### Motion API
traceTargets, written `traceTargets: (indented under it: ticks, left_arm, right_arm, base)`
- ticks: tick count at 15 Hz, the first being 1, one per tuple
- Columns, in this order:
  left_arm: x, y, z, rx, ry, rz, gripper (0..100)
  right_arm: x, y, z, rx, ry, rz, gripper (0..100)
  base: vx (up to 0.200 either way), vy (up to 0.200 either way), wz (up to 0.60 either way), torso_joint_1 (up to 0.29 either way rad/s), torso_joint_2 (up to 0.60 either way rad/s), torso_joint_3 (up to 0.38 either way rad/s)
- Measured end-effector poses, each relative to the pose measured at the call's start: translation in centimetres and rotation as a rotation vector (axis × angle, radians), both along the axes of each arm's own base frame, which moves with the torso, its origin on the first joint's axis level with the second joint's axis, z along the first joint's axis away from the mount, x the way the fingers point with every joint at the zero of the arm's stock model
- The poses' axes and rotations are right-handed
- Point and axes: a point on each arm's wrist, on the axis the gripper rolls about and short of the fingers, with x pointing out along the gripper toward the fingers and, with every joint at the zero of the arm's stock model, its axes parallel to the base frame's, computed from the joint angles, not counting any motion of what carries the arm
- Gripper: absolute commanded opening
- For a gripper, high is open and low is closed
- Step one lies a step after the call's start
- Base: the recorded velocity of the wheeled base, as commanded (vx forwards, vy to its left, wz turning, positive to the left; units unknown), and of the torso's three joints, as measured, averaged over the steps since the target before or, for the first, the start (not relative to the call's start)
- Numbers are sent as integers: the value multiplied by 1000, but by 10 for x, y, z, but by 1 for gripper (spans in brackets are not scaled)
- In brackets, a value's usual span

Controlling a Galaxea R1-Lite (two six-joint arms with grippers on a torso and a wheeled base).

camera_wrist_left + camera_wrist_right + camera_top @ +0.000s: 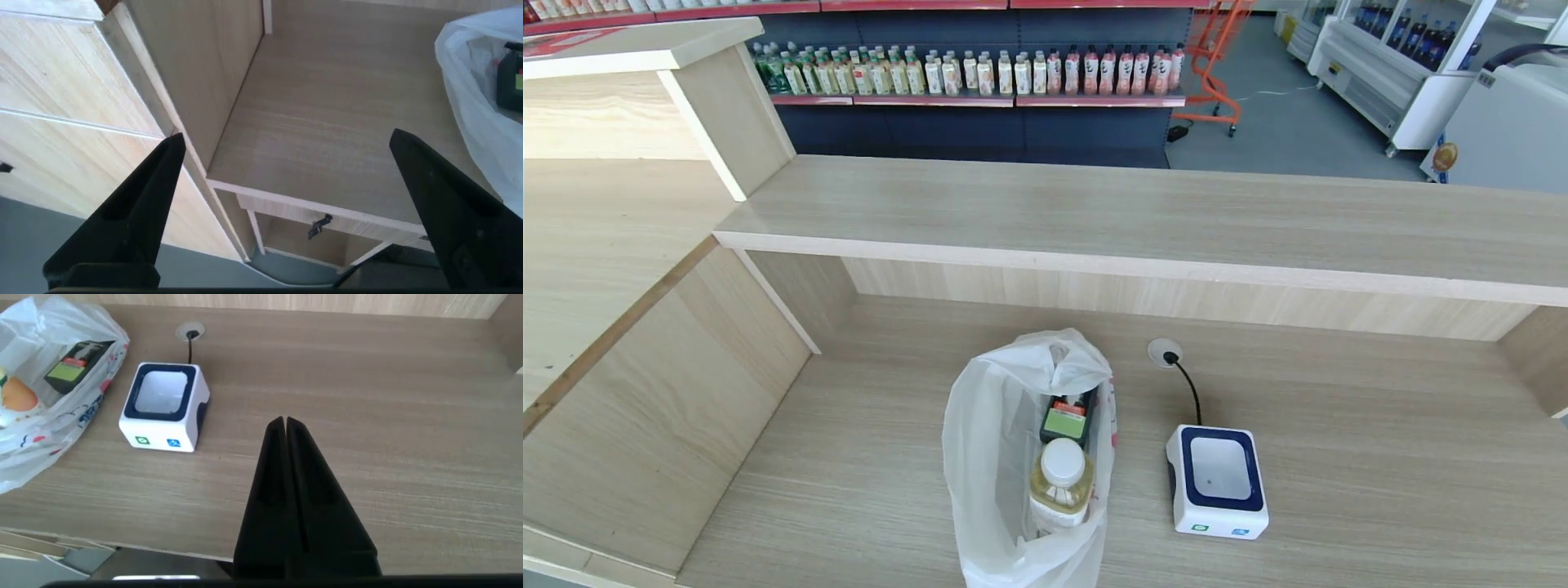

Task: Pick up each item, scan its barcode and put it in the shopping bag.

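Head view: a white plastic shopping bag (1001, 457) stands open on the light wooden bench (1380, 490), near the front edge and a little left of centre. Inside the bag, a bottle (1062, 482) of yellow liquid with a white cap stands upright on the near side. A dark item (1066, 420) with a green label sits just beyond it, towards the far side of the bag.

Just right of the bag, and apart from it, sits the barcode scanner (1217, 482). It is a white box with a dark blue frame around a pale window that faces up. A black cable (1191, 388) runs from its far side to a round grommet (1165, 352) set in the bench top.

A raised ledge (1143, 212) of the same wood spans the far side of the bench. Beyond it is a store shelf (1013, 101) carrying a row of drink bottles (980, 73). An orange rack (1217, 57) stands to the right of that shelf, and white coolers (1388, 73) are at the far right.

The left end effector (286, 212) hangs over the near left corner of the bench, with the bag's edge to its right. Its two dark fingers (131, 220) are spread wide apart with nothing between them.

The right end effector (286, 498) is above the near right part of the bench, to the right of the scanner. Its fingers are pressed together and grip nothing.
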Motion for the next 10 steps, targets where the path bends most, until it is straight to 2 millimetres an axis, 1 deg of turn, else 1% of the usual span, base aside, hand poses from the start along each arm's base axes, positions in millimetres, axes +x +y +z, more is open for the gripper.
traceTargets:
  ticks: [10]
  left_arm:
    - [0,0,0,0,0,0,100]
  right_arm:
    - [0,0,0,4,1,0,0]
  base:
    - [0,0,0,0,0,0]
